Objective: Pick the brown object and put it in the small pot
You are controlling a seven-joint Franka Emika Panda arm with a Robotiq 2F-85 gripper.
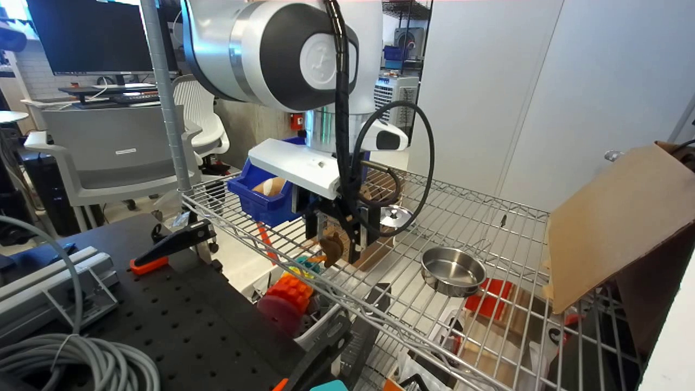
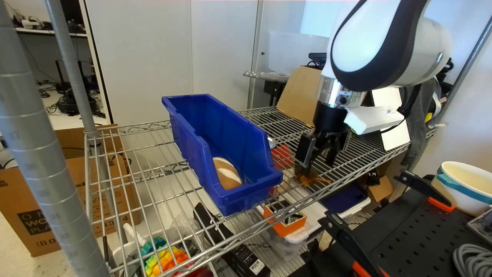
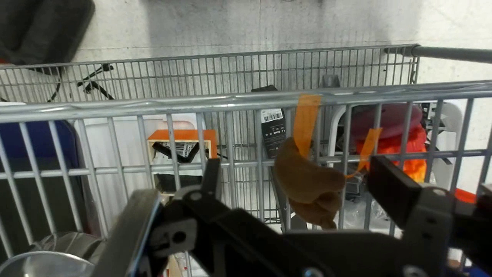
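Table: black, nearest, with a clamp.
Wire rack: brown lump lies near the table-side rail.
Gripper: fingers wide apart, the lump between them; contact cannot be told.
Pot: well apart from the lump; whole in an exterior view, cut off in the wrist view.
Blue bin: behind the gripper, holding a brown-and-white thing.

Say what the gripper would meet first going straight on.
Probably the brown object, lined up between its open fingers in the wrist view; depth is unclear, so they may touch the shelf first.
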